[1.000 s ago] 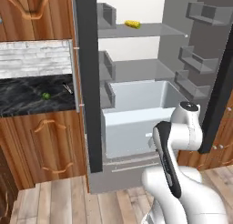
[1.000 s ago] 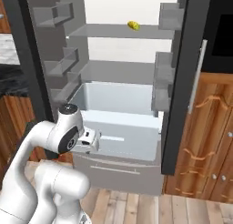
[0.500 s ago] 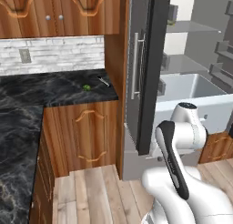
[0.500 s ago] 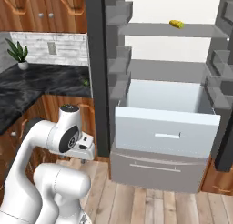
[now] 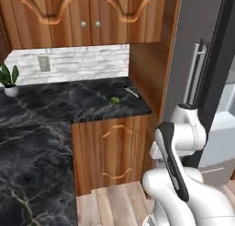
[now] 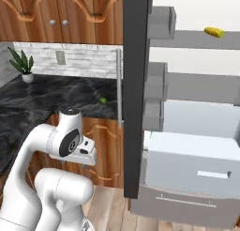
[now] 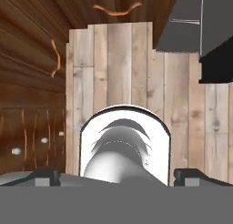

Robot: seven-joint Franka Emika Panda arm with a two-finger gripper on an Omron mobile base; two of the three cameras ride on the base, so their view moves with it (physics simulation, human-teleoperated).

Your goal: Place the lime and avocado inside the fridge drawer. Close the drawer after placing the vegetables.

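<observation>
The fridge [image 6: 187,108] stood open on the right of the right base view, its dark door [image 6: 136,84] swung out toward the camera and its pale shelves bare but for a yellow corn cob [image 6: 213,33] on the upper one. Low in it the fridge drawer [image 6: 192,166] was pulled out, a wide blue-grey box with a small silver handle on its flat front; nothing could be seen inside it from this angle. Left of the fridge ran the black marble surface [image 5: 69,103] over wooden cabinets [image 5: 112,151], with more wooden cupboards [image 5: 87,16] above a pale tiled wall. The white arm [image 5: 179,142] was folded low in front of the cabinets, above the plank floor [image 7: 120,68]. A small potted plant [image 5: 8,80] stood at the far left of the surface. The lime [image 5: 114,100] lay on the surface near its right end, a bright green ball just beside a thin dark-and-silver utensil [image 5: 131,92]; it also showed as a green speck in the right base view [image 6: 102,100]. The avocado could not be made out. In the hand view the fingers [image 7: 45,176] showed only as dark tips wide apart at the bottom corners, nothing between them, so they looked released.
</observation>
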